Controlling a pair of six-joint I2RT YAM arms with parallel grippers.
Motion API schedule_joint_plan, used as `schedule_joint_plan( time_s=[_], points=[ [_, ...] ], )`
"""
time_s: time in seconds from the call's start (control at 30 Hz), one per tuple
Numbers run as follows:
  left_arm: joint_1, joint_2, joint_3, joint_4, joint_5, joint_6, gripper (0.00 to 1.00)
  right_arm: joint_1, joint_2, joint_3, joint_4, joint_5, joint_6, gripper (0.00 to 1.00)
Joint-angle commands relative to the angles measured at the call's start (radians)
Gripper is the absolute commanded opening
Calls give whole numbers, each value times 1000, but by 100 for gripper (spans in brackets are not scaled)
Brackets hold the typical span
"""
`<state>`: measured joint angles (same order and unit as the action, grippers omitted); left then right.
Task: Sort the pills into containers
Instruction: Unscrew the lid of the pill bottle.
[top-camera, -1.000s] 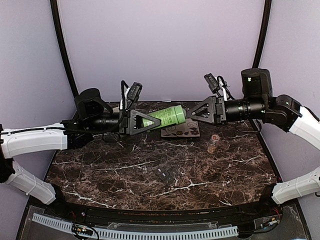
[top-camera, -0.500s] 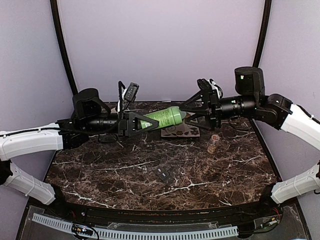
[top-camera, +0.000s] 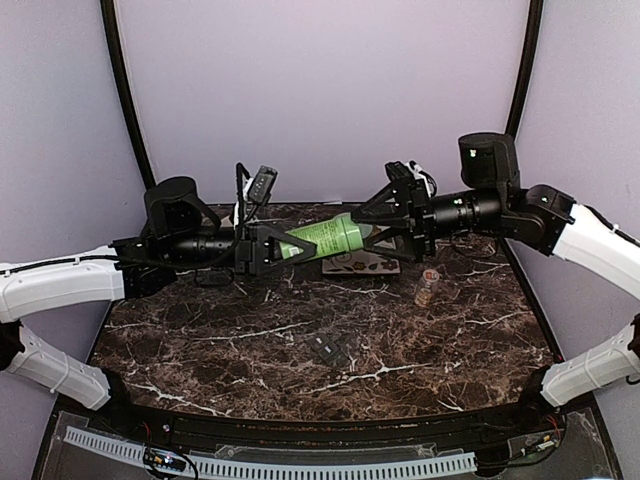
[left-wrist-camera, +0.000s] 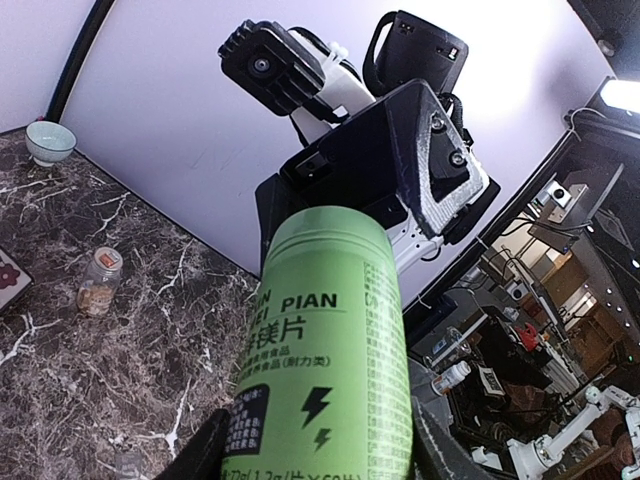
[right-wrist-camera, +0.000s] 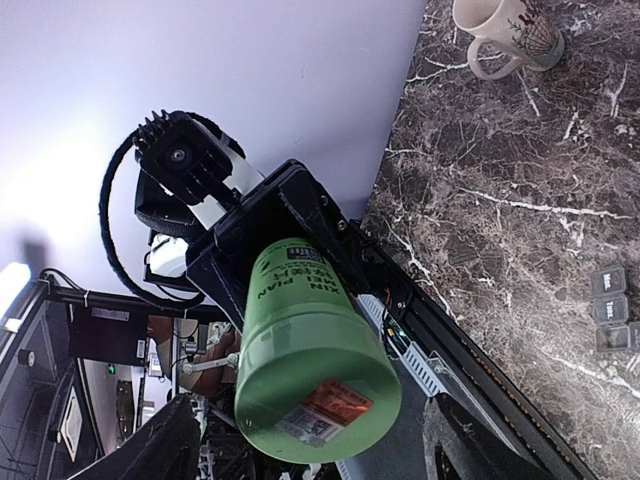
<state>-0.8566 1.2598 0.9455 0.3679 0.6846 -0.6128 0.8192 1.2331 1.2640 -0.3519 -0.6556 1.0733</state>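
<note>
My left gripper (top-camera: 300, 243) is shut on a green pill bottle (top-camera: 330, 235) and holds it level above the back of the table. The bottle fills the left wrist view (left-wrist-camera: 325, 350). My right gripper (top-camera: 368, 226) is open, with a finger on each side of the bottle's free end (right-wrist-camera: 315, 385) and not touching it. The dark grey container strip (top-camera: 330, 348) lies mid-table, lids shut, and also shows in the right wrist view (right-wrist-camera: 610, 310). A small glass jar (top-camera: 427, 288) holds tan-brown pills and stands upright at the right, as the left wrist view (left-wrist-camera: 98, 283) also shows.
A brown patterned card (top-camera: 362, 263) lies under the two grippers at the back. A cream mug (right-wrist-camera: 505, 35) and a pale green bowl (left-wrist-camera: 50, 142) stand on the marble table (top-camera: 250, 330), each seen clearly only from a wrist camera.
My right gripper has moved left towards the bottle and its fingers now stand on either side of the bottle's free end. My left gripper has held the bottle almost still.
</note>
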Motion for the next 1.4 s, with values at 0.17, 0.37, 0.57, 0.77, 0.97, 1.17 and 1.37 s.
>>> schedule_joint_plan(
  time_s=[0.17, 0.37, 0.57, 0.77, 0.97, 1.17, 1.37],
  points=[
    [-2, 12, 42, 17, 20, 25, 0, -5, 26, 53, 22, -34, -15, 75],
    [-2, 25, 57, 14, 21, 30, 0, -5, 33, 49, 16, -45, -24, 75],
    [-3, 42, 67, 18, 27, 31, 0, -5, 40, 49, 20, -57, -29, 73],
    [-2, 50, 70, 17, 29, 29, 0, -6, 48, 58, 17, -71, -55, 44],
    [0, 57, 61, 68, 37, -24, 0, -6, 59, 105, -55, -58, -224, 11],
    [17, 86, 19, 230, 125, -195, 0, -5, 7, 74, -86, -9, -563, 9],
    [27, 147, -21, 447, 222, -426, 0, -5, -114, -64, -19, 90, -775, 12]
  ],
)
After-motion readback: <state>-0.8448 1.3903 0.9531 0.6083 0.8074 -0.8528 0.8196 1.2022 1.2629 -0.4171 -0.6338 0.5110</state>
